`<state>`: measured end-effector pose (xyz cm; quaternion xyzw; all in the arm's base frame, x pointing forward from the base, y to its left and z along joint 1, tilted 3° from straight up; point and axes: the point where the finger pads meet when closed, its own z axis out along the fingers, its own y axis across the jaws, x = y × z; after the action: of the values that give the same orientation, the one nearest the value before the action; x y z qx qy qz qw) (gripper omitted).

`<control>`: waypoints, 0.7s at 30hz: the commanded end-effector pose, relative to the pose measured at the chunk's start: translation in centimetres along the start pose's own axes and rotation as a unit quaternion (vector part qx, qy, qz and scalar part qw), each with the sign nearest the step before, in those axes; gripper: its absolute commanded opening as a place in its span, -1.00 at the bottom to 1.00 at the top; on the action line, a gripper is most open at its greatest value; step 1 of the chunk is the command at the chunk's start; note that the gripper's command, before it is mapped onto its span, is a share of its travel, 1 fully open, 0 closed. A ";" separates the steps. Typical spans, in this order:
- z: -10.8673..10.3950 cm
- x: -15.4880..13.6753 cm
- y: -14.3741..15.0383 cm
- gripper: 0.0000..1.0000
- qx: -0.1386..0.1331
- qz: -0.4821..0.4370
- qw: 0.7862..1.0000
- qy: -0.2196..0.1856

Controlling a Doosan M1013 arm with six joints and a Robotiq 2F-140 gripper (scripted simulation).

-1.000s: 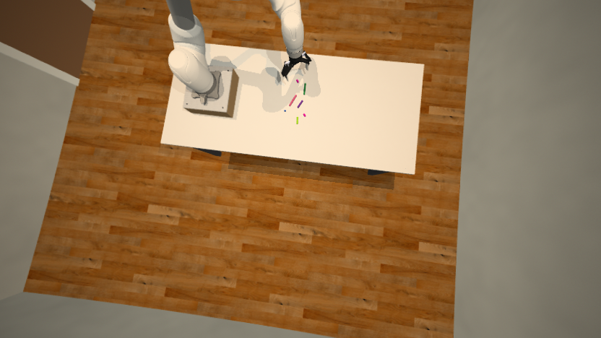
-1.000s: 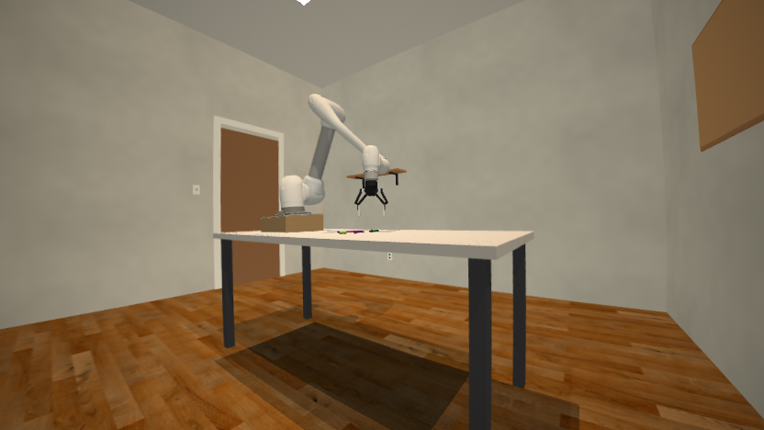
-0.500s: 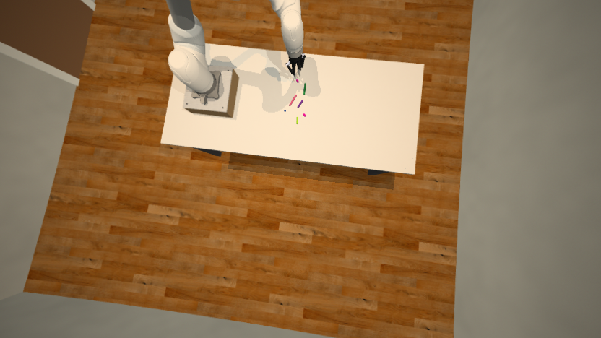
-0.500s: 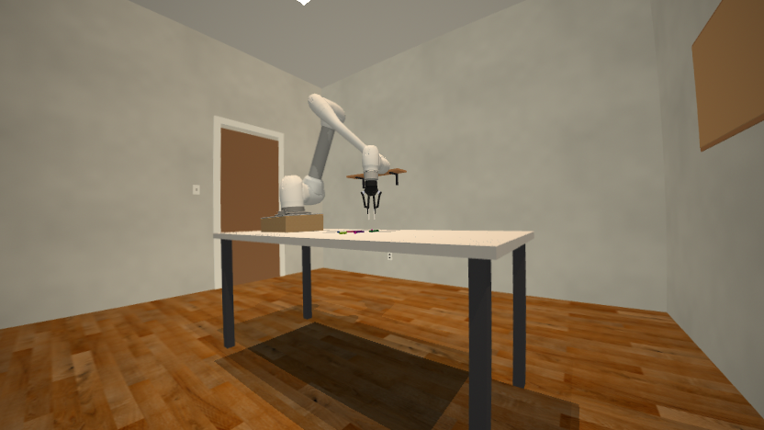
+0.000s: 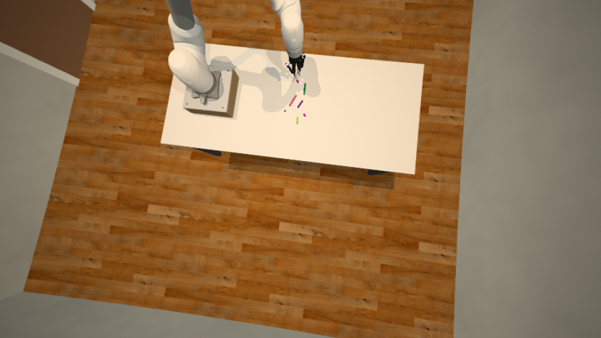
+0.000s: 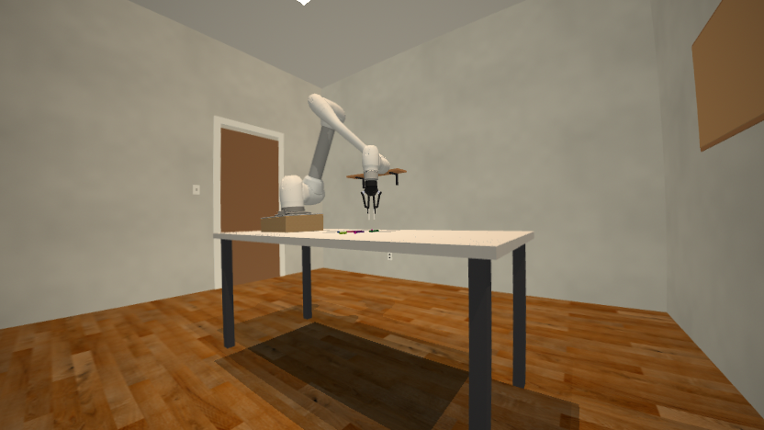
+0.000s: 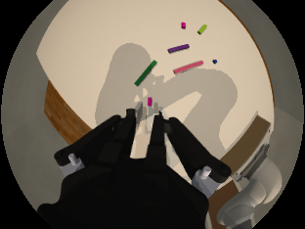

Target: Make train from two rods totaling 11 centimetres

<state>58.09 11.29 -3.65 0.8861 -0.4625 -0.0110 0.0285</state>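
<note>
From above, the table point(image 5: 357, 126) carries a loose cluster of small rods just in front of the gripper point(image 5: 295, 72): a magenta rod point(image 5: 297, 81) nearest the fingertips, a green rod point(image 5: 304, 88) beside it, then a pink rod point(image 5: 292, 100), a purple rod point(image 5: 300, 103), a blue rod point(image 5: 284, 110), a second magenta rod point(image 5: 304, 114) and a lime rod point(image 5: 297, 120) farthest out. All lie apart from one another; no two are lined up end to end.

The side view adds what the overhead one cannot: the gripper point(image 6: 371, 215) hangs above the table point(image 6: 480, 243) with a visible gap under its fingertips, while the rods show only as a thin coloured streak on the surface.

The wrist view looks down between the fingers. They stand narrow, nearly together, with nothing between them. The magenta rod point(image 7: 151, 102) lies on the table just past the tips, the green rod point(image 7: 147, 73) a little beyond it, and the pink rod point(image 7: 188, 67) and purple rod point(image 7: 178, 48) farther off.
</note>
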 end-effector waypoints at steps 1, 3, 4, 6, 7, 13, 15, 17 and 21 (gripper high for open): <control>0.0 0.0 0.0 -0.71 0.000 0.000 1.000 0.000; 0.0 0.0 0.0 -0.71 0.000 0.000 1.000 0.000; 0.0 0.0 0.0 -0.71 0.000 0.000 1.000 0.000; 0.0 0.0 0.0 -0.71 0.000 0.000 1.000 0.000; 0.0 0.0 0.0 -0.71 0.000 0.000 1.000 0.000; 0.1 0.0 0.0 -0.71 0.000 0.000 1.000 0.000; 0.1 0.0 0.0 -0.71 0.000 0.000 1.000 0.000; 0.2 0.0 0.0 -0.71 0.000 0.000 1.000 0.000; 0.5 0.0 0.0 -0.71 0.000 0.000 1.000 0.000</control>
<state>58.07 11.27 -4.06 0.8861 -0.4625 -0.0111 0.0285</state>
